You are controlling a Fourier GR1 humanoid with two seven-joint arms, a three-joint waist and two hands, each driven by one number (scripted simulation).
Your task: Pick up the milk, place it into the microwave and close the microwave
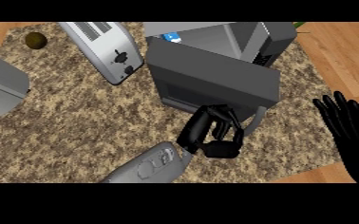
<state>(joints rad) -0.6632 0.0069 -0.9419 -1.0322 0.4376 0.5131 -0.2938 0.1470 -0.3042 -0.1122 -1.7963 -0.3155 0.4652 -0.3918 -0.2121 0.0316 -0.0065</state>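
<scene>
One hand, the left hand point(210, 135), was curled against the half-open microwave door point(210, 78), milk point(172, 37) inside, right hand point(342, 116) spread wide.

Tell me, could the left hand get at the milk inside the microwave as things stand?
Probably not directly. The microwave door is swung partway across the opening, standing between the left hand and the milk, which only peeks out behind the door's top edge. The hand sits at the door's lower edge.

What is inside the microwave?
A small piece of the milk, white and blue, shows inside the microwave. The door covers the rest. The left hand is at the door's lower edge.
</scene>
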